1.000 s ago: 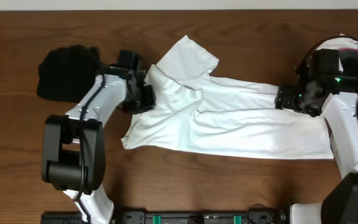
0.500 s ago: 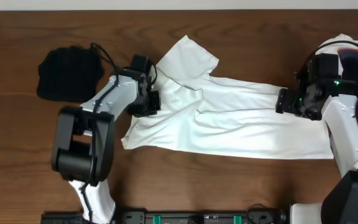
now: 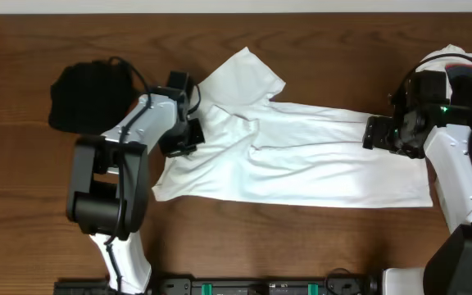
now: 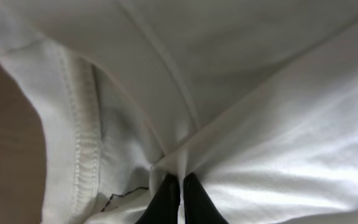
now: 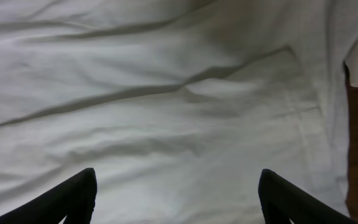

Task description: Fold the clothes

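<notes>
A white T-shirt lies spread across the wooden table, collar end at the left, body running right. My left gripper [image 3: 193, 131] is shut on a pinch of the white cloth near the collar; its wrist view shows the black fingertips [image 4: 180, 186] closed on a fold beside the stitched hem [image 4: 86, 137]. My right gripper [image 3: 375, 131] is open at the far edge of the hem end, hovering over the cloth. In its wrist view the two fingers [image 5: 176, 193] are wide apart above flat white fabric [image 5: 166, 112].
A black garment [image 3: 88, 94] lies bunched at the far left. More clothes [image 3: 465, 61] lie at the far right edge behind my right arm. Bare wood [image 3: 301, 246] runs along the front.
My left gripper has pulled the collar end leftward, and the T-shirt's left edge has shifted left and flattened. My right arm has barely moved.
</notes>
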Action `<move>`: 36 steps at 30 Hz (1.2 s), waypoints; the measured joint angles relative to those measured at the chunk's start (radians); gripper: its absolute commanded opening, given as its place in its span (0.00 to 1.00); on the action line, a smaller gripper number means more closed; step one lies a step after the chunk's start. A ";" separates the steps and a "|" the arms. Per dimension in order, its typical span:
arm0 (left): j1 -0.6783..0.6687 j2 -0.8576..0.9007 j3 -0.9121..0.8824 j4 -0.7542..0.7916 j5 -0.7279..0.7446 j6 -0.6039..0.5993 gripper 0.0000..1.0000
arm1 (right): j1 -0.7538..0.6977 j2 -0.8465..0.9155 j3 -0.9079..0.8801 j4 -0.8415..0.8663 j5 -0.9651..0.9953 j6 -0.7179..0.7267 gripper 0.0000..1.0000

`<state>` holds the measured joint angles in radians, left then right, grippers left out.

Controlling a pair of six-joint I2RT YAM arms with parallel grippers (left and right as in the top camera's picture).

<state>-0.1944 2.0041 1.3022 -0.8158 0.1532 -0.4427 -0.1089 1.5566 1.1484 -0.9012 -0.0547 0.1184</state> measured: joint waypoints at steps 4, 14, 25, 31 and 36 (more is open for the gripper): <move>0.035 0.001 0.000 -0.024 -0.003 -0.035 0.06 | 0.000 0.000 0.000 0.001 0.000 0.000 0.82; 0.096 0.002 -0.002 -0.042 0.032 -0.098 0.06 | 0.000 0.000 0.000 0.006 0.000 0.000 0.84; 0.122 -0.207 -0.047 -0.041 -0.008 -0.044 0.27 | 0.000 0.000 0.000 0.009 0.000 0.000 0.84; 0.122 -0.497 -0.043 0.070 -0.015 0.099 0.59 | 0.000 0.000 -0.001 0.011 -0.001 0.002 0.93; 0.121 -0.559 -0.039 0.286 -0.022 0.176 0.55 | 0.000 0.000 -0.003 0.013 -0.001 0.004 0.99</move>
<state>-0.0731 1.4448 1.2629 -0.5297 0.1314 -0.2668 -0.1089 1.5566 1.1450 -0.8879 -0.0559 0.1226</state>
